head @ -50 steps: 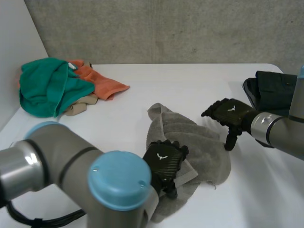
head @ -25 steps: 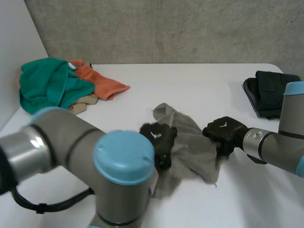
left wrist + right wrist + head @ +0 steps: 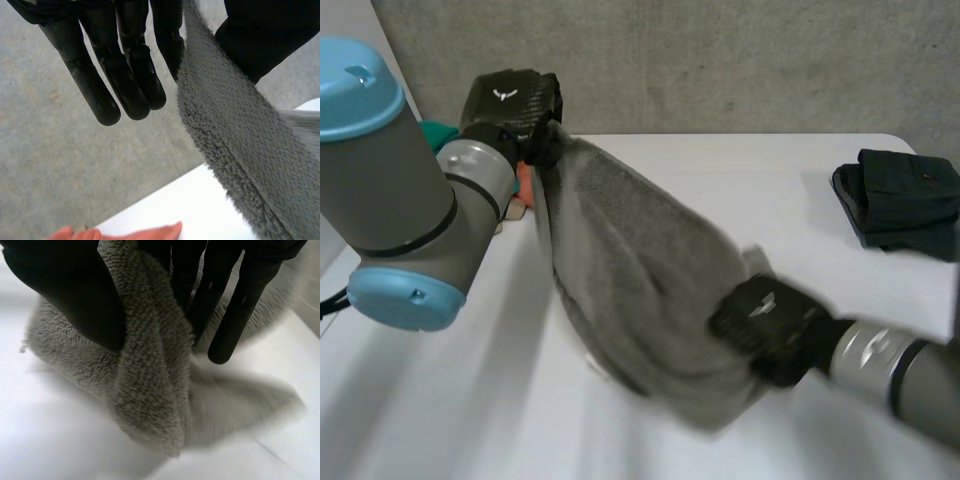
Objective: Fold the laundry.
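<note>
Stretching slantwise over the smooth white desk, one fluffy grey terry towel, upper edge pinched in left hand between thumb and straight fingers, lower end nipped likewise by right hand. Well apart, one black folded cloth, squarish; one thin orange cloth

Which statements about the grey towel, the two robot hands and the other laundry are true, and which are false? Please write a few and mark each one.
1. The left robot hand holds one end of the grey towel up high. True.
2. The right robot hand is open and away from the towel. False: it pinches the towel between thumb and fingers, lower down.
3. A dark folded garment lies on the white table on the robot's right side. True.
4. The grey towel lies flat and folded on the table. False: it hangs stretched between the two hands.
</note>
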{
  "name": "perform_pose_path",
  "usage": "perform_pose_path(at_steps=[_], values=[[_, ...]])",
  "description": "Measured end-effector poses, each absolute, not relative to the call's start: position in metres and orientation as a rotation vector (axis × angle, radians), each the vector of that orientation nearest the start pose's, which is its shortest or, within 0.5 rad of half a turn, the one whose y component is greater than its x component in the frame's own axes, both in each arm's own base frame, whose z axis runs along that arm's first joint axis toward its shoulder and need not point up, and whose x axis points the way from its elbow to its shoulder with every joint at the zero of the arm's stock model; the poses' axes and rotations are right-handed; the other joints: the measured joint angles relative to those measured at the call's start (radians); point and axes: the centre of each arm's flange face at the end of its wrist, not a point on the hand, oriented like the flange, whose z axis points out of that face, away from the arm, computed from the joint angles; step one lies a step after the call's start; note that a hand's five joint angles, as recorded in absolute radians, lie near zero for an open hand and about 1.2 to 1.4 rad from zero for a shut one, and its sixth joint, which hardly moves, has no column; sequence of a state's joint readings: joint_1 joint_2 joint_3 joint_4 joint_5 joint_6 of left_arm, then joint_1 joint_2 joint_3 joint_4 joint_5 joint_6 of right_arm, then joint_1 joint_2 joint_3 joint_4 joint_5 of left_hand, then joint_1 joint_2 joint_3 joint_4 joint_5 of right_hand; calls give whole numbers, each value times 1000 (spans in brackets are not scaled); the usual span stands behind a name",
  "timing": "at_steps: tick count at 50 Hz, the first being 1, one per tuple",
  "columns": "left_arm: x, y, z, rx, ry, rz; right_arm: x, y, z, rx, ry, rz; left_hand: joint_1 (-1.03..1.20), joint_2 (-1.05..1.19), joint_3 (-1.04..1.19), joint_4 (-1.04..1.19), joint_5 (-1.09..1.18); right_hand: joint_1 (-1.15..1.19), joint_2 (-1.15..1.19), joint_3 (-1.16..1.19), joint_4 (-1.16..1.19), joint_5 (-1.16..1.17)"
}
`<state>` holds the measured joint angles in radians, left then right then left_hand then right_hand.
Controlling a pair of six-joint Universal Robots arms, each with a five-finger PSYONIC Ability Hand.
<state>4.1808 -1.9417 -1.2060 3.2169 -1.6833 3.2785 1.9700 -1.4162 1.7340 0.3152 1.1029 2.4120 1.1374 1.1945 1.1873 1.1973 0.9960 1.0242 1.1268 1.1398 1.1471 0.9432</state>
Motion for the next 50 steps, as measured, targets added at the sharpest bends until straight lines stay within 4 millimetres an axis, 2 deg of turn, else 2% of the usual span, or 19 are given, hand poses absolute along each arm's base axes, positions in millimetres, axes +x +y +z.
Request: perform_pose_path(at_steps=[2, 3, 4, 7, 8, 11, 14, 15, 17, 18, 22, 27, 28, 33, 38, 44, 47, 49, 50], values=[[-307, -286, 302, 634, 2203, -2460, 273, -144, 204, -1638, 1893, -1327, 0, 0, 0, 0, 0, -71, -162, -149, -154, -122], [-307, -286, 303, 635, 2200, -2464, 275, -139, 203, -1642, 1882, -1324, 0, 0, 0, 0, 0, -145, -240, -243, -248, -197], [-308, -288, 306, 638, 2191, -2480, 285, -125, 202, -1641, 1849, -1332, 0, 0, 0, 0, 0, -426, -507, -503, -509, -486], [-309, -289, 312, 633, 2169, -2513, 294, -118, 205, -1605, 1847, -1386, 0, 0, 0, 0, 0, -715, -826, -831, -843, -827], [-310, -289, 313, 632, 2163, -2519, 296, -121, 208, -1582, 1861, -1421, 0, 0, 0, 0, 0, -730, -840, -847, -859, -835], [-312, -287, 323, 626, 2123, -2570, 293, -149, 222, -1478, 1961, -1573, 0, 0, 0, 0, 0, -793, -908, -922, -927, -901], [-312, -281, 336, 617, 2078, -2624, 277, -182, 236, -1409, 2074, -1677, 0, 0, 0, 0, 0, -793, -908, -922, -927, -901], [-311, -280, 339, 614, 2068, -2635, 272, -190, 240, -1397, 2103, -1694, 0, 0, 0, 0, 0, -793, -908, -922, -927, -901], [-311, -278, 343, 610, 2057, -2648, 270, -193, 241, -1393, 2114, -1701, 0, 0, 0, 0, 0, -793, -908, -922, -927, -901], [-308, -272, 355, 599, 2019, -2690, 254, -213, 251, -1367, 2186, -1719, 0, 0, 0, 1, 0, -793, -908, -922, -927, -901], [-306, -262, 368, 600, 1985, -2733, 242, -229, 255, -1322, 2227, -1698, 0, 0, 0, 4, 0, -793, -908, -922, -936, -901], [-308, -245, 383, 627, 1946, -2796, 237, -242, 244, -1217, 2244, -1587, 0, 0, 0, 4, 0, -793, -908, -922, -937, -901], [-308, -237, 391, 636, 1923, -2829, 240, -247, 235, -1151, 2246, -1516, 0, 1, 0, 4, 0, -793, -908, -922, -937, -901], [-307, -220, 410, 640, 1860, -2903, 250, -257, 211, -1002, 2245, -1360, 0, 3, 5, 4, 0, -793, -908, -922, -937, -901], [-301, -201, 434, 648, 1768, -2999, 269, -266, 183, -913, 2227, -1230, 0, 3, 5, 4, 0, -793, -908, -922, -937, -901], [-296, -185, 449, 675, 1704, -3067, 299, -264, 153, -892, 2186, -1133, 0, 3, 5, 4, 0, -788, -899, -913, -925, -889], [-294, -183, 448, 680, 1710, -3072, 312, -263, 146, -868, 2160, -1116, 0, 3, 5, 4, 0, -545, -645, -677, -685, -649], [-293, -183, 446, 679, 1717, -3071, 322, -263, 143, -837, 2130, -1105, 0, 3, 5, 4, 0, -290, -394, -417, -426, -393], [-293, -183, 445, 677, 1720, -3068, 325, -263, 143, -826, 2117, -1100, 0, 3, 5, 4, 0, -86, -185, -217, -227, -213]])
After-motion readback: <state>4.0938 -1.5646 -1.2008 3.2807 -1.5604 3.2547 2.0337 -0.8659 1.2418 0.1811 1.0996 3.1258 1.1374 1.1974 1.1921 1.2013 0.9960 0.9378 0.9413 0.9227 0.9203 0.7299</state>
